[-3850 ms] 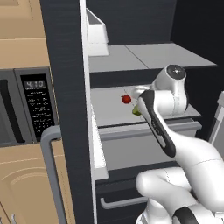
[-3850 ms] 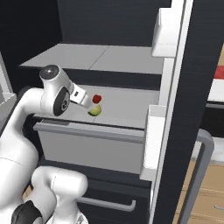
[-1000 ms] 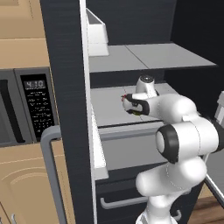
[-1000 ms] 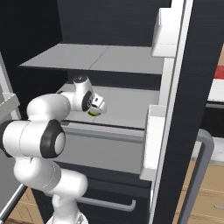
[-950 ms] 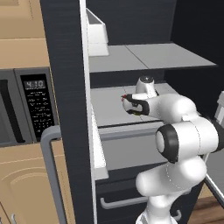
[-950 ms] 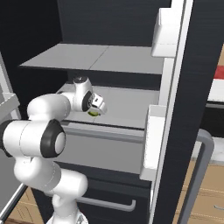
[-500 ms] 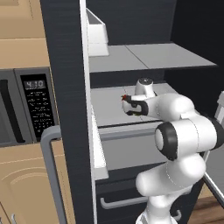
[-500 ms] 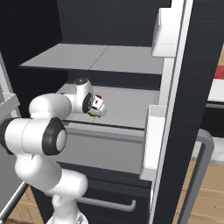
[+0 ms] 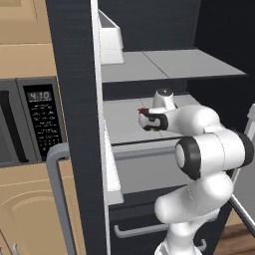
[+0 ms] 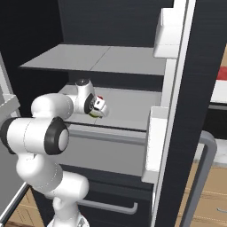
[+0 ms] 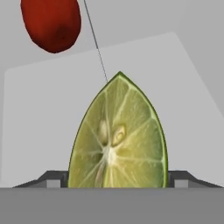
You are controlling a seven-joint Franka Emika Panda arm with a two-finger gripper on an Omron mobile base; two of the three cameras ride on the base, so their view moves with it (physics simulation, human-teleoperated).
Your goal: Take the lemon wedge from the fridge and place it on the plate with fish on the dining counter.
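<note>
The gripper (image 11: 117,180) is low over the middle shelf (image 9: 124,117) of the open fridge (image 10: 177,111), and the lemon wedge (image 11: 117,138) sits right between its two fingertips (image 11: 52,180). In the hand view the wedge stands with its cut face toward the camera and its point away from the gripper, its broad lower part spanning the whole gap, with one dark tip at each side of it. The tips look to be at the peel on both sides, but whether they press it or are just beside it cannot be told, so the grip itself cannot be judged.

A small red fruit (image 11: 51,24) lies on the same shelf beyond the wedge and to the upper left in the hand view, apart from both wedge and fingers.

From the right base view, the gripper (image 10: 98,108) reaches in from the left with a sliver of yellow-green (image 10: 92,114) under it. From the left base view, the gripper (image 9: 148,120) is over the shelf's front part.
</note>
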